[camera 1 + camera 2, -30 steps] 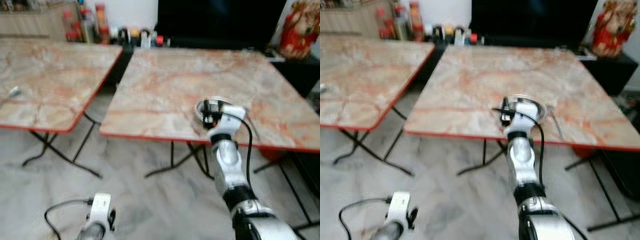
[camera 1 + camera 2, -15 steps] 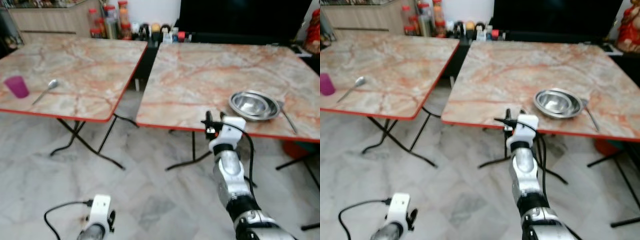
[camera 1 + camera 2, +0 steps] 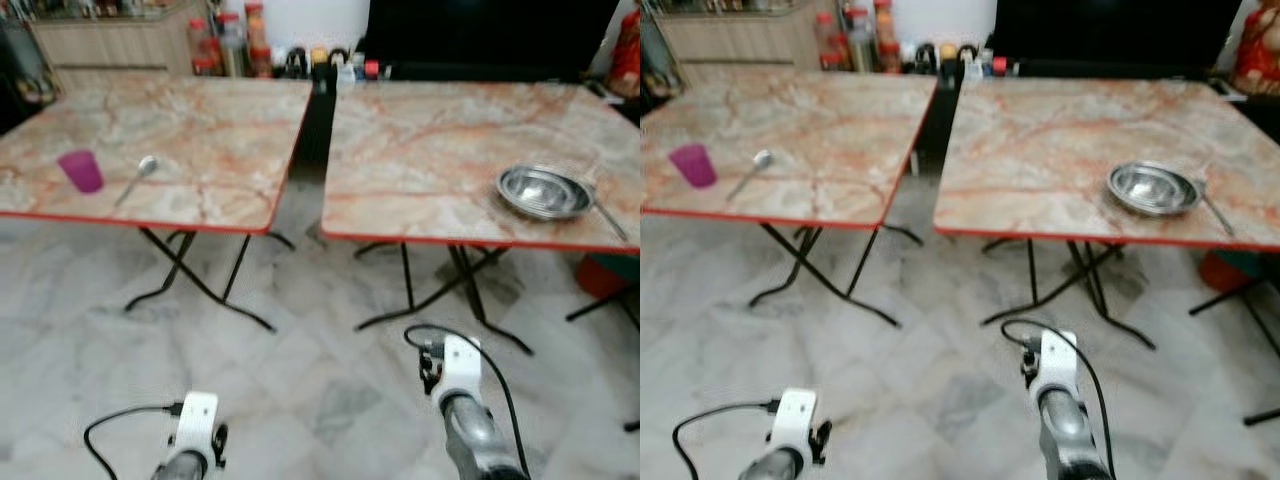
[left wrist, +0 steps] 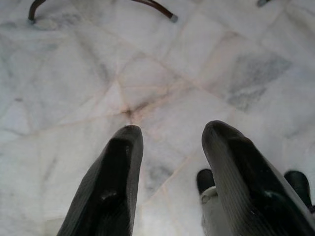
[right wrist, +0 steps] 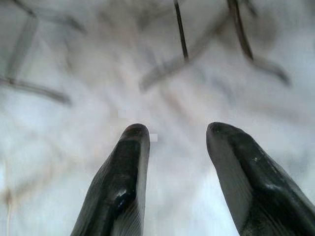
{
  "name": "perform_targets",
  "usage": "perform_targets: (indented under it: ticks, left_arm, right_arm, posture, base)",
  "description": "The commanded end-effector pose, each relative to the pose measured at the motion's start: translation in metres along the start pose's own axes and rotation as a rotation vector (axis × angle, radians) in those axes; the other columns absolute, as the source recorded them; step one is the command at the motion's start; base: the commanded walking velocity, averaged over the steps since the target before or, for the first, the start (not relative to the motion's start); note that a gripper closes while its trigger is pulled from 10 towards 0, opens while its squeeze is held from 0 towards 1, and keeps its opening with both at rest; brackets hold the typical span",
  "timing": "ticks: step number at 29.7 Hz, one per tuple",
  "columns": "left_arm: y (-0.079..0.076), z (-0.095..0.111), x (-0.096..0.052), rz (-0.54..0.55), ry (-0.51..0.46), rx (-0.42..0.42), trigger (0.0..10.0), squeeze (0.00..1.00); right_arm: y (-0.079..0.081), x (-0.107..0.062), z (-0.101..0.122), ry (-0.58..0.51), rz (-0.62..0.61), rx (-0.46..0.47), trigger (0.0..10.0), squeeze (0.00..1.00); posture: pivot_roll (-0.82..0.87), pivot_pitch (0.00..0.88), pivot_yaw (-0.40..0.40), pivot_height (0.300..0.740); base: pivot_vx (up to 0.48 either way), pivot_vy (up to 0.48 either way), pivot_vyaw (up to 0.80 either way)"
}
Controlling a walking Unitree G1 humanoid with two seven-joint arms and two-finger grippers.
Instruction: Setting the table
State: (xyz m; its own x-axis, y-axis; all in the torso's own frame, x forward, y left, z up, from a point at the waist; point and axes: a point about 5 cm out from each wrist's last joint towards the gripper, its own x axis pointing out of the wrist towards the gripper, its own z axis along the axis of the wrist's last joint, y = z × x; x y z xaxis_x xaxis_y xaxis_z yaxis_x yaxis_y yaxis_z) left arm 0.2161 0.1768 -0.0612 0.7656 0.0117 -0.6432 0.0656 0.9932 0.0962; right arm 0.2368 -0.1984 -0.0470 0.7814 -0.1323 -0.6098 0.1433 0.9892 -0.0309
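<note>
We have both hands low over the marble floor, the left hand (image 4: 170, 172) and right hand (image 5: 174, 177) each spread and holding nothing. The bowl (image 3: 545, 191) and a fork (image 3: 610, 222) lie on the right table (image 3: 420, 160); the cup (image 3: 80, 170) and a spoon (image 3: 135, 180) sit on the left table (image 3: 200, 130), well apart from that setting. We risk clipping the folding legs or knocking over the light cup when we reach for it. Our head views show the tables; our wrist views show floor and leg bars.
</note>
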Motion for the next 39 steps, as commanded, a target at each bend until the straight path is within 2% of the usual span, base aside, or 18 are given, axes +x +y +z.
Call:
perform_targets:
  ticks: [1,5,8,11,16,27,39]
  left_arm:
    - [0.0,-0.002,0.0,0.005,0.023,0.027,10.0,0.0]
    - [0.0,-0.003,0.0,0.006,0.029,0.031,10.0,0.0]
    - [0.0,-0.009,-0.002,0.009,0.06,-0.024,10.0,0.0]
    - [0.002,-0.012,-0.002,0.018,0.077,-0.021,10.0,0.0]
    - [0.005,-0.015,-0.004,0.03,0.086,-0.021,10.0,0.0]
    - [0.009,-0.02,-0.006,0.042,0.108,-0.014,10.0,0.0]
    - [0.005,-0.024,-0.007,0.027,0.117,-0.015,10.0,0.0]
  right_arm:
    - [0.003,-0.002,-0.01,0.057,0.017,0.016,10.0,0.0]
    - [0.003,-0.003,-0.014,0.077,0.021,0.021,10.0,0.0]
    - [0.008,-0.013,-0.042,0.181,0.043,0.05,10.0,0.0]
    - [0.011,-0.014,-0.047,0.2,0.054,0.042,10.0,0.0]
    - [0.012,-0.015,-0.047,0.209,0.058,0.034,10.0,0.0]
    - [0.021,-0.014,-0.046,0.222,0.114,0.03,10.0,0.0]
    - [0.016,-0.018,-0.055,0.241,0.098,0.009,10.0,0.0]
  posture:
    - [0.0,0.004,0.008,0.705]
    - [0.0,0.004,0.008,0.705]
    - [0.0,0.0,0.01,0.705]
    - [0.0,0.0,0.009,0.705]
    - [0.0,0.0,0.01,0.705]
    - [0.0,0.0,0.011,0.701]
    - [0.0,0.0,0.01,0.701]
  base:
    - [0.0,0.0,0.0]
    - [0.0,0.0,0.0]
    - [0.0,0.0,0.0]
    - [0.0,0.0,0.0]
    - [0.171,0.0,0.0]
    - [0.42,0.0,0.0]
    - [0.433,0.0,-0.07]
